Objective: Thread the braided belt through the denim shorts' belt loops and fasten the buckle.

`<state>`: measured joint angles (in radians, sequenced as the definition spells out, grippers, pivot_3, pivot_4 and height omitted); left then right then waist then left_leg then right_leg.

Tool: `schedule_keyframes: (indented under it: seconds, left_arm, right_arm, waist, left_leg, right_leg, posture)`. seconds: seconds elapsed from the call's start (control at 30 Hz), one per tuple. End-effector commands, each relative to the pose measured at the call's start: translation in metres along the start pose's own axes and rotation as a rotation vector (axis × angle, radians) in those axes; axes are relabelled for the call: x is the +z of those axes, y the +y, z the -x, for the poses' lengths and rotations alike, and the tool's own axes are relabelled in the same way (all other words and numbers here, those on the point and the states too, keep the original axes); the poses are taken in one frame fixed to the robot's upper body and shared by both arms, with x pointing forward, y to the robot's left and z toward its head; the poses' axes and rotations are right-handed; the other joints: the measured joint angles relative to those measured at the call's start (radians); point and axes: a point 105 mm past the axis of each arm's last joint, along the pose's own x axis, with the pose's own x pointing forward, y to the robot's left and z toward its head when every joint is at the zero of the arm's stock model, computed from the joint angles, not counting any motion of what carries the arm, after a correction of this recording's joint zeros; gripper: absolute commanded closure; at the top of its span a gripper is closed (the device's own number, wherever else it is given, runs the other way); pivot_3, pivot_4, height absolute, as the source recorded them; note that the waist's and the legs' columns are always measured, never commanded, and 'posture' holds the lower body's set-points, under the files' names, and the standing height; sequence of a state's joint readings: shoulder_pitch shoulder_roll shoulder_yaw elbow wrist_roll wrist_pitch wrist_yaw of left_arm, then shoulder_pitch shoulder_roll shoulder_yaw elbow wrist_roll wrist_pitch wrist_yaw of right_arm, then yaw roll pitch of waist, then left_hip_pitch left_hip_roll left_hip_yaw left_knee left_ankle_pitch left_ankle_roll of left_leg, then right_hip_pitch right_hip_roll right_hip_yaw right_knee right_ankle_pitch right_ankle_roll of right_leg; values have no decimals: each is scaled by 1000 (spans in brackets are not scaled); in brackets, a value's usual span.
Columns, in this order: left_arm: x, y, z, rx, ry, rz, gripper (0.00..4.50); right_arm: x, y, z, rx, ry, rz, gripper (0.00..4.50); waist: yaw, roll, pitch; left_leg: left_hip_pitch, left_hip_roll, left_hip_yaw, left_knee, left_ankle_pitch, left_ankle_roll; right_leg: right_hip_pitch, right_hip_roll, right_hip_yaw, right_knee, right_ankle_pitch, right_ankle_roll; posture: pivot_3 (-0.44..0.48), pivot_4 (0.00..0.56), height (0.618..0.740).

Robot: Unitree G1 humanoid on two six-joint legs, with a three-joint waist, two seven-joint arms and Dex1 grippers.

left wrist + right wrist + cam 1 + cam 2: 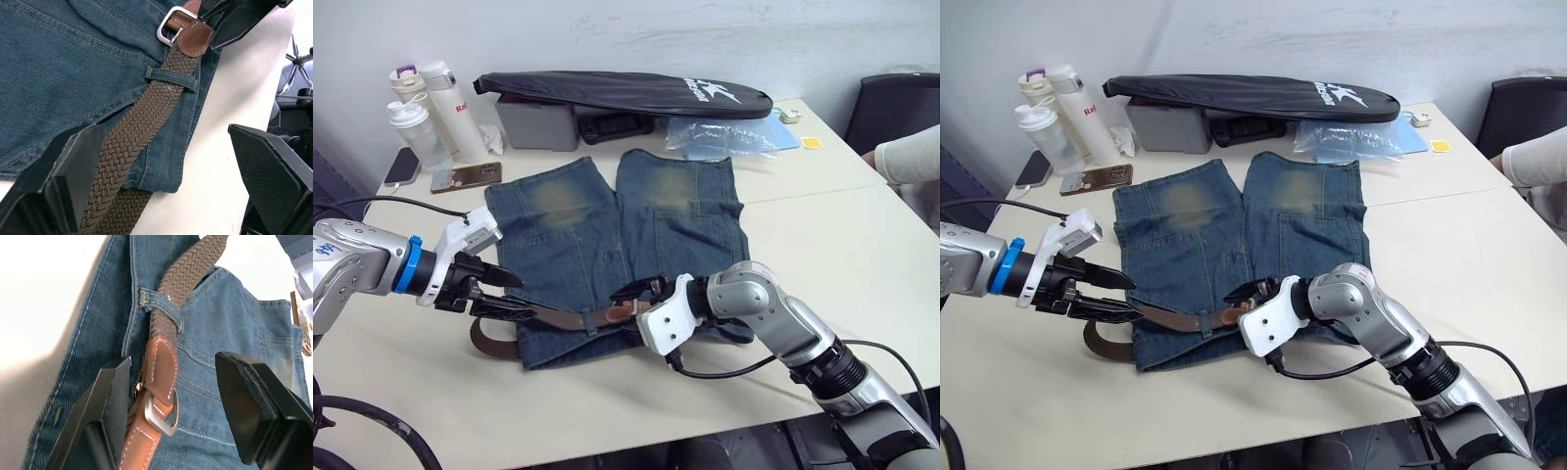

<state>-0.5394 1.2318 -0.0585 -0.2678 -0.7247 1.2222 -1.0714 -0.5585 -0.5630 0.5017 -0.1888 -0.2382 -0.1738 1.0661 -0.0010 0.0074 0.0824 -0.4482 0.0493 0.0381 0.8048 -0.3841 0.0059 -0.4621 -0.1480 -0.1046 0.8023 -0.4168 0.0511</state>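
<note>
The denim shorts (pixel 607 235) lie flat on the table, waistband towards me. Along the waistband runs the braided belt (pixel 558 316), passing under one belt loop (pixel 171 78); it bends round on the table at the shorts' left corner and runs back under them. The silver buckle (pixel 164 413) on the tan leather end rests on the denim just past that loop. My left gripper (pixel 522 297) is open, one finger on each side of the belt at the left end of the waistband. At mid waistband my right gripper (pixel 631 296) is open too, its fingers straddling the buckle.
A long black bag (pixel 626 93) lies across a grey box (pixel 538 122) at the back. Bottles (pixel 421 108) and two phones (pixel 465 176) stand back left, a clear plastic bag (pixel 720 137) back right. A person's sleeve (pixel 911 157) shows at the right edge.
</note>
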Motion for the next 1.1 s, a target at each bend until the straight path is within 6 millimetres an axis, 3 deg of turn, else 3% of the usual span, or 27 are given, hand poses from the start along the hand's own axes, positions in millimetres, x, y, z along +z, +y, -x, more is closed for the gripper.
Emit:
schedule_keyframes:
  seconds: [0.03,0.13,0.53,0.63,0.7,1.1]
  left_arm:
    - [6,-2,6,22,-4,-34,0]
    - [7,-2,6,21,-6,-35,0]
    - [7,0,5,21,-14,-38,0]
    - [7,0,4,20,-13,-37,0]
    - [6,0,4,18,-12,-36,0]
    - [8,0,4,13,4,-36,0]
  right_arm:
    - [3,-3,-1,-18,-11,18,2880]
    - [2,-2,-2,-18,-3,18,4391]
    - [5,-10,2,-72,-41,-56,4457]
    - [8,-8,3,-42,-30,-32,3584]
    - [8,-6,3,-28,-14,4,2698]
    - [3,2,1,0,30,21,2698]
  waist:
    - [0,0,0]
    - [0,0,0]
    - [0,0,0]
    - [0,0,0]
    - [0,0,0]
    - [0,0,0]
  left_leg:
    - [0,0,0,0,0,0]
    - [0,0,0,0,0,0]
    - [0,0,0,0,0,0]
    - [0,0,0,0,0,0]
    - [0,0,0,0,0,0]
    - [0,0,0,0,0,0]
  right_leg:
    - [0,0,0,0,0,0]
    - [0,0,0,0,0,0]
    - [0,0,0,0,0,0]
    - [0,0,0,0,0,0]
    - [0,0,0,0,0,0]
    - [0,0,0,0,0,0]
  posture:
    - [0,150,622]
    - [0,150,622]
    - [0,150,622]
    - [0,150,622]
    - [0,150,622]
    - [0,150,622]
